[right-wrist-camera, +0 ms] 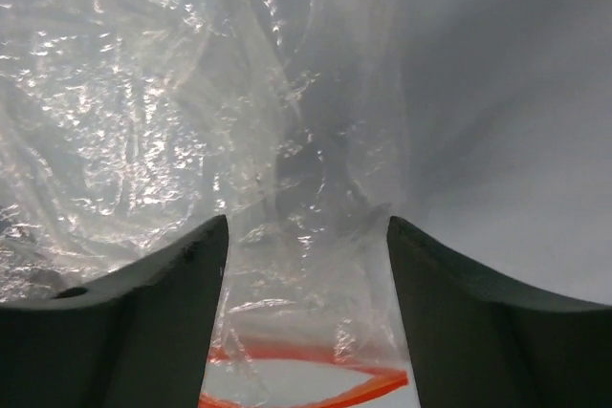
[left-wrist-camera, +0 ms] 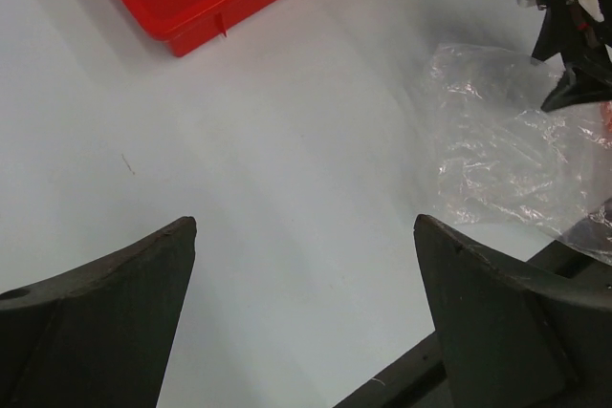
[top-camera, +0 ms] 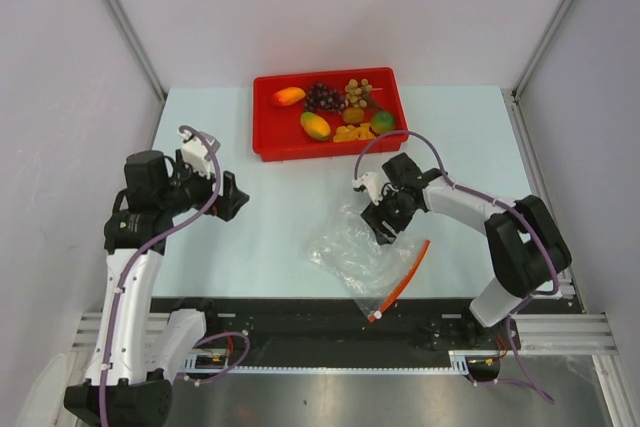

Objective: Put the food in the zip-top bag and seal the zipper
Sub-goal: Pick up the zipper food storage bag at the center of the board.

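Left gripper [top-camera: 228, 199] hangs over bare table [top-camera: 250, 247] at the left side, jaws spread wide, nothing between them. The left wrist view shows the same: both dark fingers [left-wrist-camera: 105, 317] far apart, only pale tabletop in the gap.

Red tray [top-camera: 270, 147] sits at the far middle of the table, well apart from both grippers. All the food is in it:
- red-orange mango [top-camera: 289, 96] far left
- grape bunch [top-camera: 322, 97] next to it
- tan ball cluster [top-camera: 358, 89] far right
- yellow-green mango [top-camera: 315, 126] in the near row
- orange chunks [top-camera: 352, 133] to its right
- round green fruit [top-camera: 382, 122] by the right wall

Zip-top bag [top-camera: 352, 252] lies on the table right of centre, near the front edge and clear of the tray. It is clear thin film, heavily crinkled, with white glints all over and the table showing through.

Right gripper [top-camera: 385, 222] is down at the bag's far edge. In the right wrist view its fingers [right-wrist-camera: 124, 332] stand apart, straddling a fold of the film, which fills the gap between them. It is not clamped flat; the jaws read as parted.

The zipper [top-camera: 405, 277] is a thin red-orange strip along the bag's right side, running diagonally to the black rail at the front. In the right wrist view it shows as two orange lines [right-wrist-camera: 306, 391] bowed into a narrow oval.
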Robot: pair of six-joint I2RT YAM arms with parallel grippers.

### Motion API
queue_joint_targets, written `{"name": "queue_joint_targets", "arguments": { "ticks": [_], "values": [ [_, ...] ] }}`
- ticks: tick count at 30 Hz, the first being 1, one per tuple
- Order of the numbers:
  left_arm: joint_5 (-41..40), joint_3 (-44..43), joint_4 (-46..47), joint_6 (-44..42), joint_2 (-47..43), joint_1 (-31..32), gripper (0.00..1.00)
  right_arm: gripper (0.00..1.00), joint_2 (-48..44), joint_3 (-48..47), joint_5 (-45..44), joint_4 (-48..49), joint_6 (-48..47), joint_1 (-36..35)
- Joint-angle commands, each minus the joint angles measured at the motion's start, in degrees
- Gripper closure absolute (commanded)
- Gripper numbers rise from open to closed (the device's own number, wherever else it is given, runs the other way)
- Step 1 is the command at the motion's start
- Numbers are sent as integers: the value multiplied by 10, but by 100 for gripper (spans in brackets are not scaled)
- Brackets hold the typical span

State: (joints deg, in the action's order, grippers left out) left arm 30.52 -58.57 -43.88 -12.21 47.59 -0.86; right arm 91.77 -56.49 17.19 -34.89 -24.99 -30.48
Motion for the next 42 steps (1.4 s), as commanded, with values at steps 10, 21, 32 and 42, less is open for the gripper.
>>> {"name": "queue_joint_targets", "arguments": {
  "ticks": [10,21,32,42],
  "values": [
    [7,-5,63,-85,7,156,0,100,-55,-56,178,-13,98,97],
    [-204,-29,121,-180,71,504,13,100,-89,-55,343,-28,270,201],
    [-452,-43,196,-270,208,842,25,100,-113,-15,362,10,358,218],
    [-580,-89,226,-290,342,866,43,100,-140,13,349,21,370,217]
  ]
}}
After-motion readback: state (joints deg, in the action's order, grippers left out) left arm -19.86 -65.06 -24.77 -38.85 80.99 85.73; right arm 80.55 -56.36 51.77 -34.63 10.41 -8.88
